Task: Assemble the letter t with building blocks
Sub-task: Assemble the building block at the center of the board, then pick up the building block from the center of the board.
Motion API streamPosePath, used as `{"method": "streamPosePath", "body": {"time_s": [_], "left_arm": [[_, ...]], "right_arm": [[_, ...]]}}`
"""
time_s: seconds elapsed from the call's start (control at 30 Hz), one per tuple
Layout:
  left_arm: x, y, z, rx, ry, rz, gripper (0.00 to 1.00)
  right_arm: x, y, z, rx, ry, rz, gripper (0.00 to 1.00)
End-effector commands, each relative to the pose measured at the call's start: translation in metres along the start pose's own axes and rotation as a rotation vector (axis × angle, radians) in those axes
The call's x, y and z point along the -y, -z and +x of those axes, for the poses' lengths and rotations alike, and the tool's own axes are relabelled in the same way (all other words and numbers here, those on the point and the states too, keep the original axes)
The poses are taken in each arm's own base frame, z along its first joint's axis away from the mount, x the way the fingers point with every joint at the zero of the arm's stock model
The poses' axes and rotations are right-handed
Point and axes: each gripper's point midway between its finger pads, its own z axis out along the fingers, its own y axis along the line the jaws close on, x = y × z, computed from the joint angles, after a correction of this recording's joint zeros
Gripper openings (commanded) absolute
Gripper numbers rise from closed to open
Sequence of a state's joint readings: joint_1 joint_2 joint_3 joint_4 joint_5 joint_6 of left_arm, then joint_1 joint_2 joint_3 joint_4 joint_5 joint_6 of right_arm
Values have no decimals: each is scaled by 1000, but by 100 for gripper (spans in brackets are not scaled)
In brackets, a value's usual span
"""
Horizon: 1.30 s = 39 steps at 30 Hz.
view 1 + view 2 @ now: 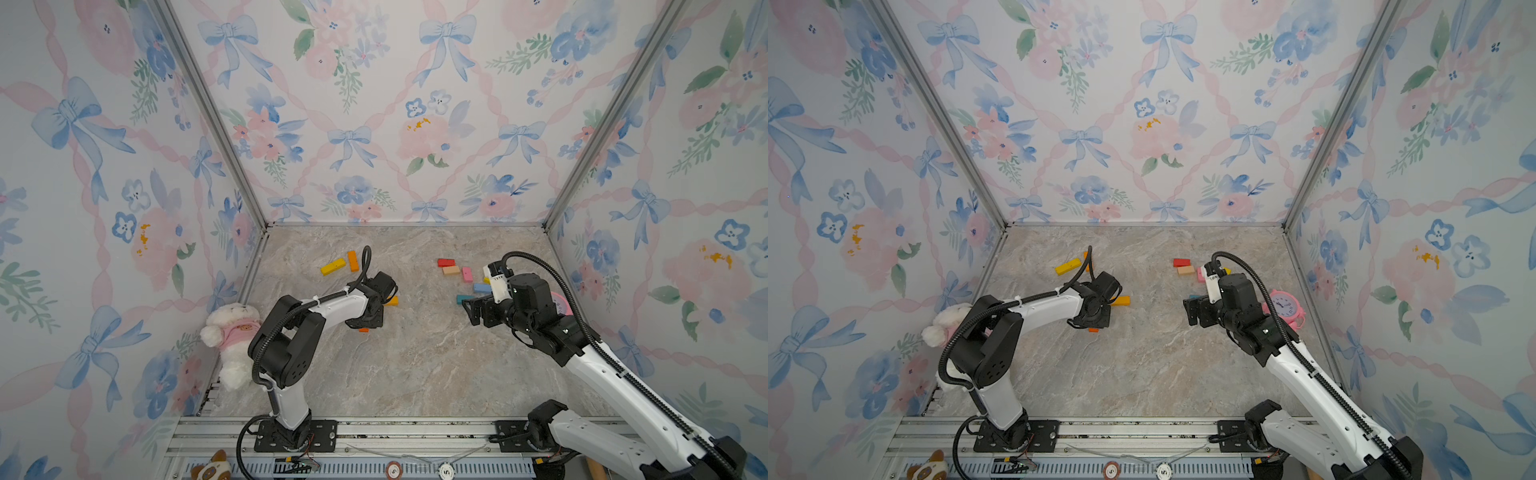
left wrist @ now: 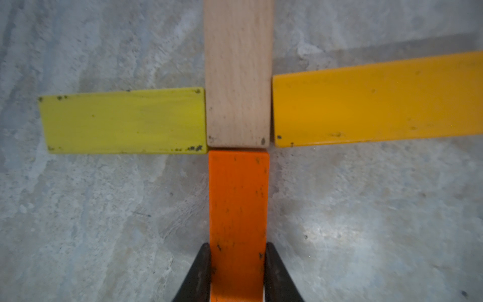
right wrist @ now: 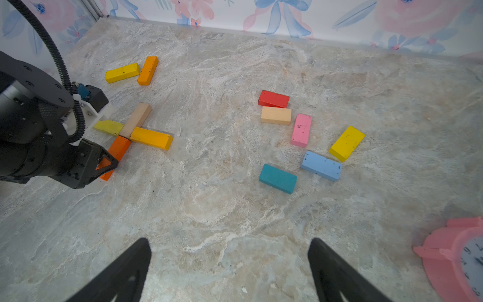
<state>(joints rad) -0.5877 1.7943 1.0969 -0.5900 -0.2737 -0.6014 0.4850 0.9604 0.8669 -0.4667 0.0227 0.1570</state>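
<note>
The marbled surface [image 3: 235, 209] carries scattered building blocks [image 3: 277, 178], a pink clock [image 3: 454, 258] and a plush toy [image 1: 232, 332].

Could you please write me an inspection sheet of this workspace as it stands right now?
Surface: marble-look table, bare in the middle.
Job's things: orange block end to end with tan block; yellow block and amber block flank the tan one, forming a cross; eight spare blocks lie loose.
Clutter: pink clock, plush toy.
Claws: left claw shut on orange block; right claw open, empty.
Cables: black hose on the right arm.
Surroundings: floral walls.
</note>
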Motion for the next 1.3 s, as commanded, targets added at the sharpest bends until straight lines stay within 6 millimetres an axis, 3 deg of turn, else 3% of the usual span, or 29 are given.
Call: {"method": "streamPosePath", "body": {"time_s": [0.0, 0.3, 0.5, 0.73, 0.97, 1.27], "left_arm": [[-5, -14, 14, -48, -18, -23, 29], [-7, -5, 13, -27, 11, -13, 53], [0, 9, 8, 6, 21, 25, 56], [2, 44, 1, 76, 66, 99, 63], [0, 92, -23, 186, 93, 171, 67], [-19, 122, -56, 276, 86, 150, 66]], "right_arm": [[2, -2, 2, -1, -22, 0, 96], [2, -3, 3, -5, -21, -2, 96], [1, -2, 3, -6, -22, -3, 96], [2, -2, 3, -6, -20, -3, 96], [2, -1, 2, -6, -18, -3, 96], [0, 5, 0, -2, -7, -9, 96]]}}
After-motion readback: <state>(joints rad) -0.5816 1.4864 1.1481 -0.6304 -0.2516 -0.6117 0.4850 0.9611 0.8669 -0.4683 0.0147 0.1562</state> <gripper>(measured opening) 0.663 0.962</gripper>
